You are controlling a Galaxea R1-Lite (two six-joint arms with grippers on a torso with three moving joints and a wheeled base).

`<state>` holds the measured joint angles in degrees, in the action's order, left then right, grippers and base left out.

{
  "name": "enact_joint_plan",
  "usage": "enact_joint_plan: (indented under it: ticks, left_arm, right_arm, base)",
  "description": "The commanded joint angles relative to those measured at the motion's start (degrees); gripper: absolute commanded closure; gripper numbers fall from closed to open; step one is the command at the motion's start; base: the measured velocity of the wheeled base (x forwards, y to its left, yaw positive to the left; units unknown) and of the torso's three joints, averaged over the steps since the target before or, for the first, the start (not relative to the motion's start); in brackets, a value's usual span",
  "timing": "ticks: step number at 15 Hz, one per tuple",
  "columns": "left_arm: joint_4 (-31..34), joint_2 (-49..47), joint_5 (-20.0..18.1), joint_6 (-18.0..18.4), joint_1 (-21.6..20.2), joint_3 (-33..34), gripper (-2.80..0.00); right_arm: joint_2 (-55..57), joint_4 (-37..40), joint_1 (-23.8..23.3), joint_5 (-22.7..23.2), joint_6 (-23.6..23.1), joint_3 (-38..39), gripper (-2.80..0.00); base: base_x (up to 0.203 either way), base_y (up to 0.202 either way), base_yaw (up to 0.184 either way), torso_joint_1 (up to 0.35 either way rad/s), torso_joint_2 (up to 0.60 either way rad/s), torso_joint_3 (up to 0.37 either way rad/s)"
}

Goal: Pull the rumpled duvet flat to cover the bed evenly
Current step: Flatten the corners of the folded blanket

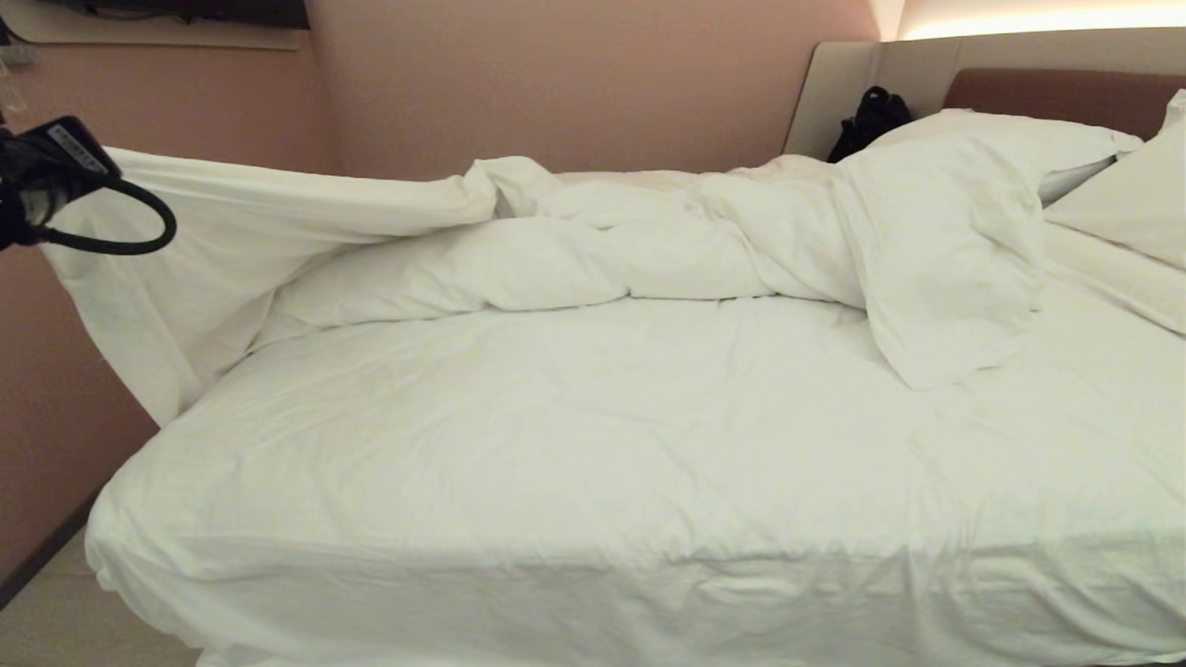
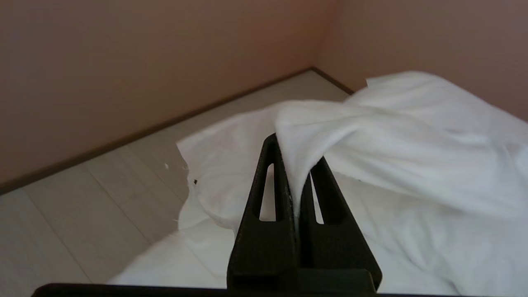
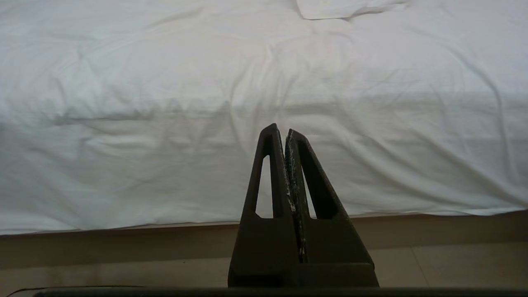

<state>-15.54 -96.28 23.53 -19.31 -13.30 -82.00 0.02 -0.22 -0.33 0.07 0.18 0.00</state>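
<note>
At the far left we are holding our left gripper [image 2: 295, 165] up beside the pink wall [image 1: 593, 83], its fingers pinched together on a white edge of the duvet [image 1: 574, 250]. From that pinch the cloth is stretching as a taut sheet back toward the bed [image 1: 574, 445], hanging off the mattress's left end above the floor [image 2: 82, 198]. Moving right, the duvet is lying bunched in a long puffy roll along the far side of the bed, leaving the near half under smoother white cloth. Further right, one flap is folding forward over that flat part, just below the pillows [image 1: 1019, 139] at the headboard [image 1: 1056, 93]. A black object [image 1: 871, 116] is sitting by the headboard surround. Our right gripper [image 3: 288, 136] is hanging low before the bed's near side, fingers fully together and holding nothing.
</note>
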Motion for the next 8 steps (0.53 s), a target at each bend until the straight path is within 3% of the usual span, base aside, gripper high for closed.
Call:
enact_joint_plan:
  ticks: [1, 4, 8]
  left_arm:
    - [-0.10, 1.43, -0.57, -0.11, -3.06, -0.43, 0.00]
    - [-0.10, 1.90, -2.54, -0.11, -7.70, -0.97, 0.00]
    - [-0.01, 3.99, -5.07, -0.18, -10.36, -0.52, 0.00]
  right_arm:
    - [-0.02, -0.04, -0.02, 0.01, -0.01, 0.00, 0.00]
    - [-0.02, -0.04, -0.02, 0.01, -0.01, 0.00, 0.00]
    - [-0.02, -0.04, -0.02, 0.01, -0.01, 0.00, 0.00]
  base:
    - [0.000, 0.000, 0.000, 0.000, 0.00, 0.000]
    - [0.000, 0.000, 0.000, 0.000, 0.00, 0.000]
    - [0.000, 0.000, 0.000, 0.000, 0.00, 0.000]
